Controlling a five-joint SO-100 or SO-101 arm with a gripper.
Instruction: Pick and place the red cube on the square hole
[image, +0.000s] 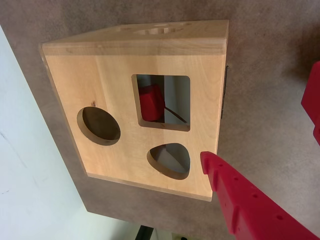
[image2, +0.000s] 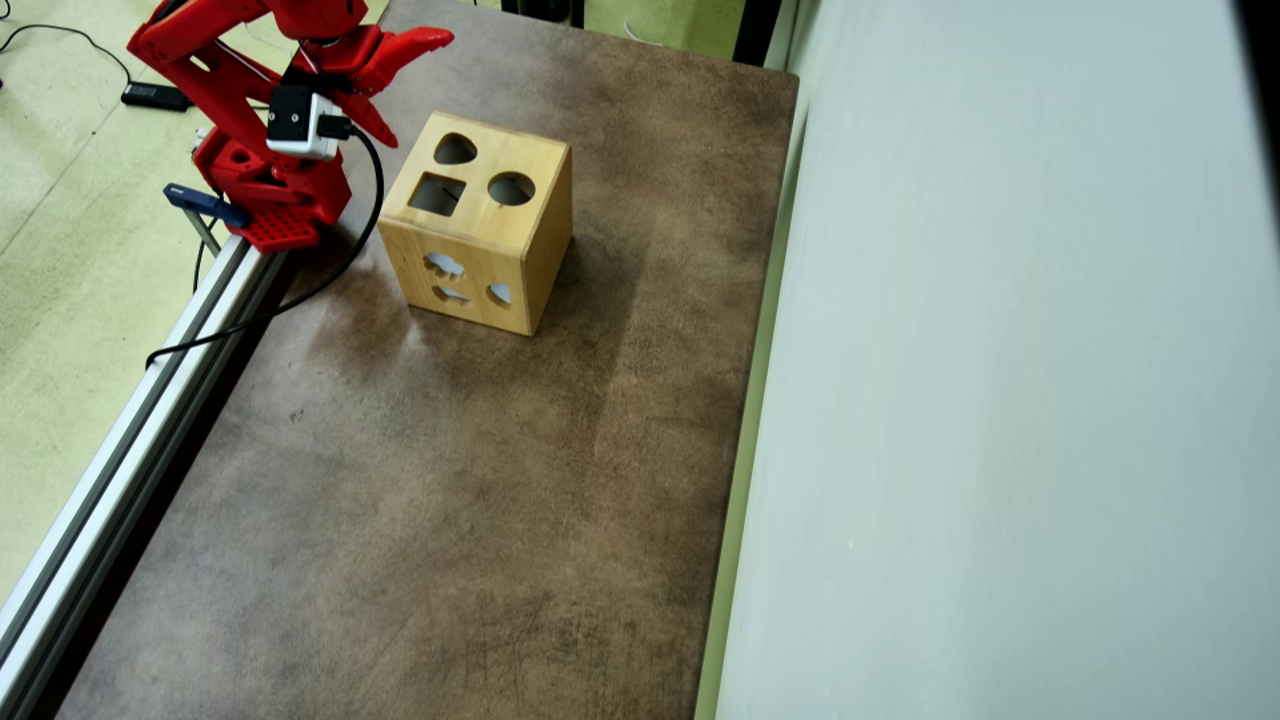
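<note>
Hand (image2: 400, 85) spread wide and empty, poised above the bench (image2: 450, 480) beside the top corner of the box (image2: 480, 225) in the overhead view. Fingers (image: 250, 200) red, one crossing the lower right of the wrist view, the other barely showing at the right edge. Cube (image: 151, 102) seen only from the wrist: red, down inside the box, visible through the square hole (image: 161, 102). Same hole dark in the overhead view, with nothing red showing. Round hole (image: 98, 126) and rounded-triangle hole (image: 170, 161) cut in the same face; three more cutouts on the side face in the overhead view, seen at a steep slant from the wrist. Black cable (image2: 300, 290) looping from the wrist camera (image2: 297, 122) across the bench edge to the metal rail (image2: 130, 430). Blue clamp (image2: 205, 205) beside the arm's base (image2: 275, 210). Pale wall (image2: 1000, 400) along the right of the bench, well apart from the box.
</note>
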